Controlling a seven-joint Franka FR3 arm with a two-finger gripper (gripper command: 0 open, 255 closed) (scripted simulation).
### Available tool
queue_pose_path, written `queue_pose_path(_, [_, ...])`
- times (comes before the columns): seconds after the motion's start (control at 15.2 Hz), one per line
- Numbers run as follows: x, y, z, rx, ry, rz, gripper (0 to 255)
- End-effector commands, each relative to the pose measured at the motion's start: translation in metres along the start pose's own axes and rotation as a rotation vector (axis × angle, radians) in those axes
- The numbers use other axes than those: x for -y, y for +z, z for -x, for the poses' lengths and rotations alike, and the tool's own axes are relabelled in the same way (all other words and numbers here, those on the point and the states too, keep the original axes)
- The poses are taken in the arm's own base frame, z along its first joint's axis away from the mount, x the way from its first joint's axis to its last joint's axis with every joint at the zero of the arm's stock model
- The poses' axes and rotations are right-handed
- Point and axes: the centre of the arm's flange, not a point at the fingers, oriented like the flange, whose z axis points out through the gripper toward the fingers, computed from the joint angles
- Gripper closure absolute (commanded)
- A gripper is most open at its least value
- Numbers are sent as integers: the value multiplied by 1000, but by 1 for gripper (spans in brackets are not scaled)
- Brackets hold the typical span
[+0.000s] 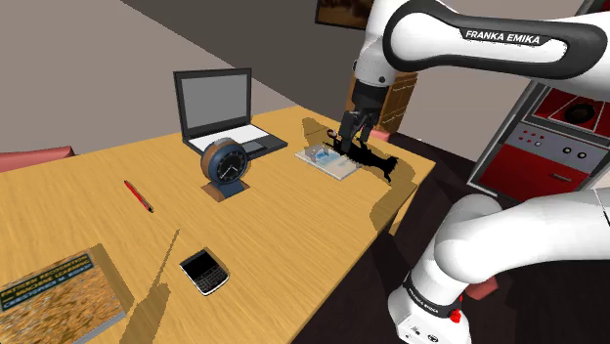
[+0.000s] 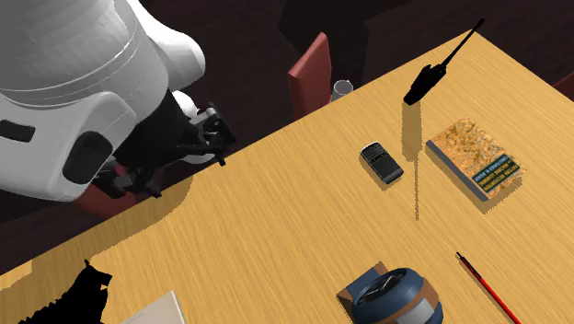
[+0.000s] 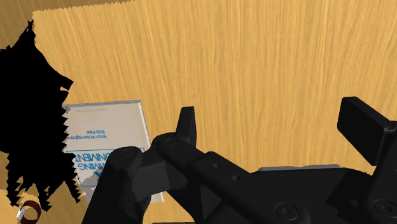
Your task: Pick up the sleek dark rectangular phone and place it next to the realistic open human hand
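Presently, my claw (image 1: 348,137) hangs open and empty at upper middle of the shoulder frame, while the phone (image 1: 203,271) lies flat toward lower left on the table (image 1: 283,225), likely light, stiff, slippery, so I'd pinch its long sides.

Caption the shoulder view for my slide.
Open gripper hangs beside a flat white item, while the dark phone lies untouched far across the wooden table.

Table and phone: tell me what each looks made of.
Table: apparently wood with a matte, light brown finish; grain streaks run along the top. Phone: probably black plastic with a darker, smooth screen above rows of small keys; the look leaves the exact material open.
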Motion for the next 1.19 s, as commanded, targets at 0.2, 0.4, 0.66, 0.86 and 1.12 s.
queue_pose_path(0.2, [32, 18, -12, 5, -15, -8, 0])
queue_pose_path(0.4, [65, 35, -23, 9, -30, -15, 0])
queue_pose_path(0.66, [109, 59, -37, 16, -49, -25, 0])
queue_pose_path(0.86, [143, 76, -46, 20, -64, -33, 0])
queue_pose_path(1.12, [188, 98, -59, 27, -84, -43, 0])
